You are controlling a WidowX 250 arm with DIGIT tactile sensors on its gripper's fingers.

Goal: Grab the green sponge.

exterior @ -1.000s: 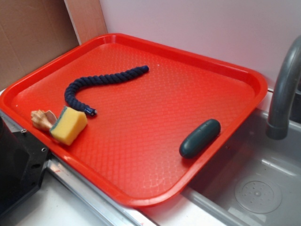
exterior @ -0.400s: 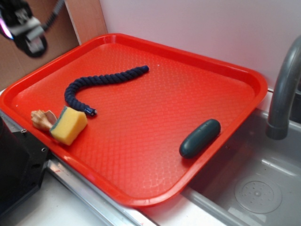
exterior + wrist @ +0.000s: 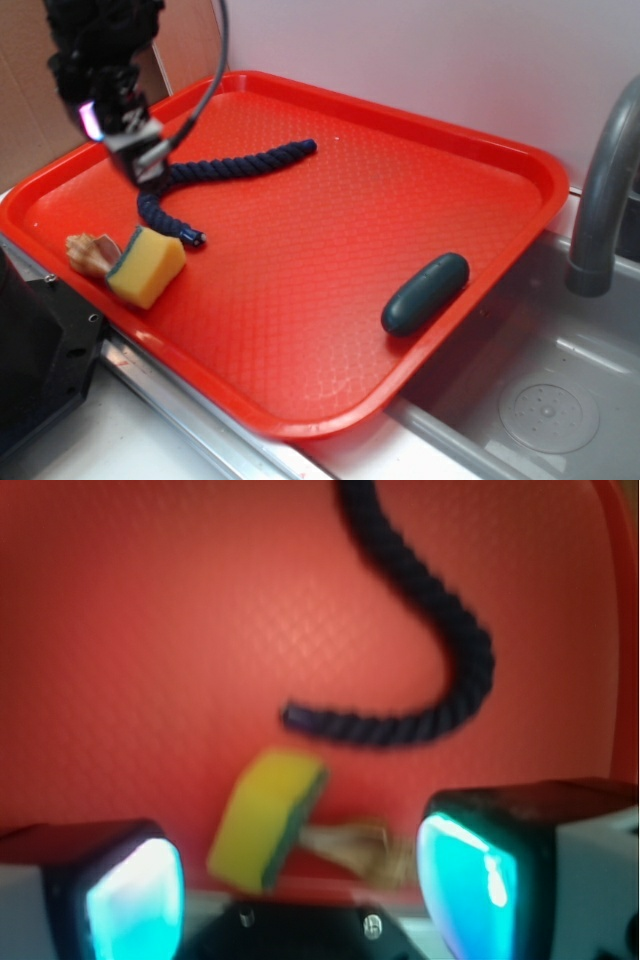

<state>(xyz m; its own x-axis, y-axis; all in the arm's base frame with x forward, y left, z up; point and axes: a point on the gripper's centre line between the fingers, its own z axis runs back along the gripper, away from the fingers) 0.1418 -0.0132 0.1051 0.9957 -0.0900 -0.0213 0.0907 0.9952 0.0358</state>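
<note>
**Approach under way, sponge not yet held**

The gripper [image 3: 135, 150] hangs at the upper left of the exterior frame, above the rope [image 3: 215, 175], its jaws spread wide and empty. The green sponge [image 3: 146, 265] lies at the tray's [image 3: 330, 250] lower-left edge, touching a seashell [image 3: 88, 254]. The next move likely calls for descending toward the lower left, straddling the sponge without catching the shell. Count: one sponge, one rope, one shell, one dark green capsule [image 3: 425, 293], one faucet [image 3: 603, 190].

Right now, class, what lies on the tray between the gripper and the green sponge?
In the exterior view, the curled end of the dark blue rope lies between the gripper and the green sponge.
</note>
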